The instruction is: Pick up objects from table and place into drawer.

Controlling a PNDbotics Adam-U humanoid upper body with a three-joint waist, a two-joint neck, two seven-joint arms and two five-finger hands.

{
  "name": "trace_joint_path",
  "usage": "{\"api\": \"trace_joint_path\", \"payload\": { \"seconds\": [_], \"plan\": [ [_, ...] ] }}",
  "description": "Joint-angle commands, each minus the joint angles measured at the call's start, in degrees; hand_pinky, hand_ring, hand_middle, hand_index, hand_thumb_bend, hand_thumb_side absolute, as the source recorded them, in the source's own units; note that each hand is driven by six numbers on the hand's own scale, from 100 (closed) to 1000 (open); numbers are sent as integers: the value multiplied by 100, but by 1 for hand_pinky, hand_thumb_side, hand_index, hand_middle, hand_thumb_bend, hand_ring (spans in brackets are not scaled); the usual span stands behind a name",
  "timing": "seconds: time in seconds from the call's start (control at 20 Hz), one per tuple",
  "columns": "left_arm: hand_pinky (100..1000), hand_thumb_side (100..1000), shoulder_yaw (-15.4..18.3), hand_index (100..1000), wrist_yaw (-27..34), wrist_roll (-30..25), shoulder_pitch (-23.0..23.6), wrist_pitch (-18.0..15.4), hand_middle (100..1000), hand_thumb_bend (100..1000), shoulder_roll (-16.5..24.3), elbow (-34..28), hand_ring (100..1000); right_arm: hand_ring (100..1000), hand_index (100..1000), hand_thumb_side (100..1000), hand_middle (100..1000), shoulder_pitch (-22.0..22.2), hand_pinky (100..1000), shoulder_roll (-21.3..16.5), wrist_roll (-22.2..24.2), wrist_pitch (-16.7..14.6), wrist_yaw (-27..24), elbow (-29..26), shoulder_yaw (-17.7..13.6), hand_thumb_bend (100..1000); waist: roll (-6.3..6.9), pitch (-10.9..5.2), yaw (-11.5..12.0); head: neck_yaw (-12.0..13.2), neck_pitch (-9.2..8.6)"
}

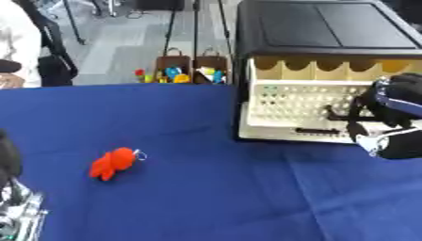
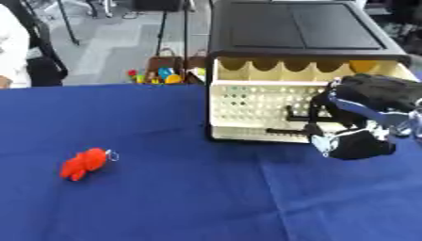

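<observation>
A small red plush toy point(image 1: 114, 163) with a metal ring lies on the blue tablecloth point(image 1: 206, 202), left of centre. At the back right stands a black cabinet point(image 1: 321, 23) whose cream perforated drawer point(image 1: 288, 101) is pulled out. My right hand point(image 2: 362, 110) is at the drawer's front right, its fingers curled at the dark handle point(image 2: 290, 114). The inside of the drawer is hidden behind its front wall. Part of my left hand point(image 1: 8, 162) shows at the lower left edge, well clear of the toy.
Two brown baskets point(image 1: 185, 70) of colourful toys stand on the floor beyond the table's far edge. Blue cloth stretches between the toy and the drawer.
</observation>
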Motion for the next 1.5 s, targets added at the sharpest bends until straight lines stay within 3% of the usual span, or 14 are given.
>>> {"api": "trace_joint_path", "payload": {
  "seconds": [0.05, 0.55, 1.15, 1.5],
  "plan": [
    [529, 818, 20, 858, 11, -14, -94, -15, 686, 540, 25, -73, 706, 278, 654, 473, 265, 17, 100, -244, 98, 75, 122, -102, -27, 100, -20, -127, 12, 2, -70],
    [529, 817, 8, 858, 25, -46, -86, -11, 687, 539, 17, -73, 707, 264, 651, 480, 257, -410, 100, -64, 136, 4, -71, -102, 134, 100, -19, -152, 27, -38, -74],
    [529, 817, 17, 860, 16, -50, -77, -9, 688, 538, 20, -73, 708, 252, 628, 490, 250, -347, 100, -69, 23, 26, -170, -102, 59, 100, -18, -151, 0, -19, -53],
    [529, 816, 9, 860, 21, -57, -71, -9, 688, 538, 11, -73, 709, 251, 620, 503, 250, -470, 100, -35, -9, -103, -219, -102, 175, 100, -28, -157, -7, -42, -60]
  ]
}}
